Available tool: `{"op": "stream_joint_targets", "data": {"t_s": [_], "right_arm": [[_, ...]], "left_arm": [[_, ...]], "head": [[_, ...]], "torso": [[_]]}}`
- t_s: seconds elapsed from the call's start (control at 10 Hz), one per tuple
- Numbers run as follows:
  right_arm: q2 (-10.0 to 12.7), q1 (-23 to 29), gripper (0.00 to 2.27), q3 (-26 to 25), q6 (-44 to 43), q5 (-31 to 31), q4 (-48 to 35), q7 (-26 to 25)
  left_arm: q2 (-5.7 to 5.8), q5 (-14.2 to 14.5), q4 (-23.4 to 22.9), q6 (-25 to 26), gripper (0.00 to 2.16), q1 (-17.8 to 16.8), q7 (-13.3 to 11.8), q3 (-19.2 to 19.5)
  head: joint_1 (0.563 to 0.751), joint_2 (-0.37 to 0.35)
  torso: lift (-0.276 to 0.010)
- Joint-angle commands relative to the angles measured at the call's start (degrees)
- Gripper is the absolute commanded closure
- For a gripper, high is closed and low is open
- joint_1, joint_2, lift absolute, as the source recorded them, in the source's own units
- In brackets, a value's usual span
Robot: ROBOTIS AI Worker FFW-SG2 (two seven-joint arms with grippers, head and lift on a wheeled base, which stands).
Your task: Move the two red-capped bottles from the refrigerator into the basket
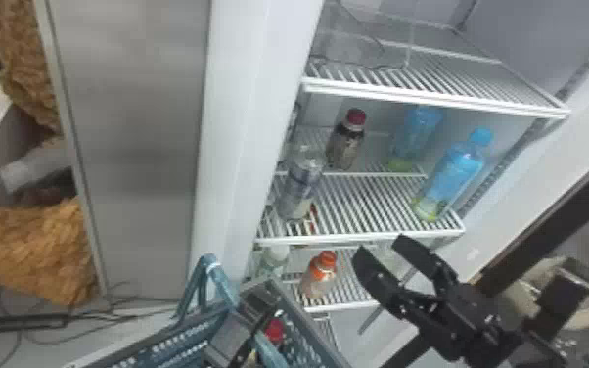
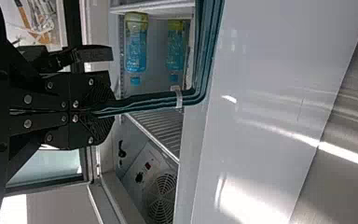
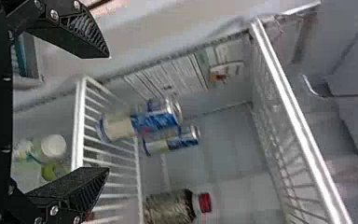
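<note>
Nearest, at the near left, is one basket (image 1: 161,342), its handle (image 2: 142,101) pinched in the closed jaws of the left gripper (image 2: 103,112). One red cap (image 1: 274,331) shows inside, so I judge one bottle is in and one is left to fetch. To its right, the right gripper (image 1: 379,246) is before the refrigerator (image 1: 254,122), jaws wide with nothing between them. Farther in, the lower shelf (image 1: 352,305) carries one orange-capped bottle (image 1: 319,279) and, to its left, one white-capped bottle (image 1: 274,258). On the middle shelf (image 1: 357,237) I count two blue bottles (image 1: 455,171) at the right, one nearer than the other, and two cans (image 3: 140,125) at the left. Beyond the cans, to their right, stands the remaining red-capped bottle (image 1: 346,146), one in number.
</note>
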Motion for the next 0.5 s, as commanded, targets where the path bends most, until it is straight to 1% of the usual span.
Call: {"op": "stream_joint_targets", "data": {"t_s": [0.0,0.2,0.4], "right_arm": [[0.22,-0.25,0.16,-0.33,-1.69,0.45,0.54,-0.45],[0.84,-0.39,0.16,-0.90,-4.50,1.13,1.53,-2.03],[1.01,-1.80,0.16,-1.35,-7.03,1.93,3.50,-3.53]], "left_arm": [[0.00,0.00,0.00,-0.01,1.20,0.00,-0.01,0.00],[0.09,0.00,0.00,-0.01,1.20,0.00,-0.01,0.00],[0.09,0.12,0.00,-0.15,1.20,0.00,-0.01,0.00]], "head": [[0.695,-0.350],[0.695,-0.350],[0.695,-0.350]], "torso": [[0.000],[0.000],[0.000]]}}
